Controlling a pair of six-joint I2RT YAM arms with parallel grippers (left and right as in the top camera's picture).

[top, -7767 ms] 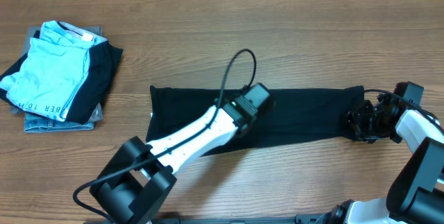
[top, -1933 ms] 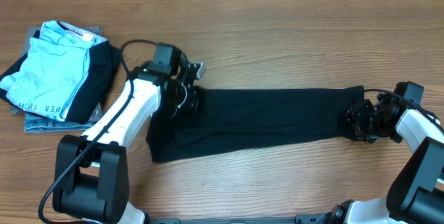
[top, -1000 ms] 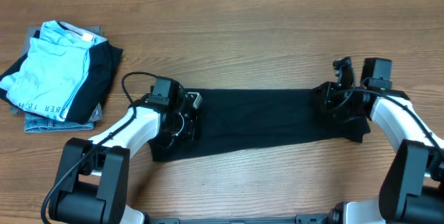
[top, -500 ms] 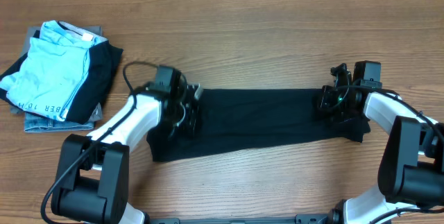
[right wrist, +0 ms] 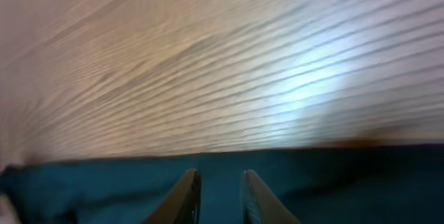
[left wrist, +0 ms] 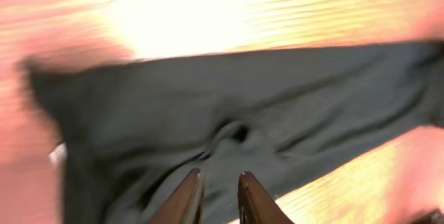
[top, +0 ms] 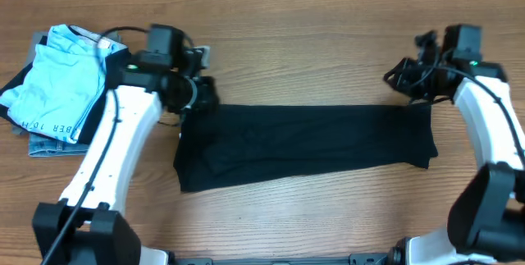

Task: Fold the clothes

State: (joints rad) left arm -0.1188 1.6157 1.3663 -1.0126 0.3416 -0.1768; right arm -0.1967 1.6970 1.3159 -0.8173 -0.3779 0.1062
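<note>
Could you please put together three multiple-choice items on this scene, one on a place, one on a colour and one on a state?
1. Where is the pile of folded garments?
A. on the robot's left side
B. on the robot's right side
C. dead centre
2. What colour is the pile's top garment?
A. red
B. light blue
C. yellow
3. How is the black T-shirt?
A. lifted by both end effectors
B. flat in a long strip, unheld
C. balled up

Answers: 1 A, it sits by the left arm. 2 B, it is plainly light blue. 3 B, it lies on the table, with the left end effector and right end effector empty.
</note>
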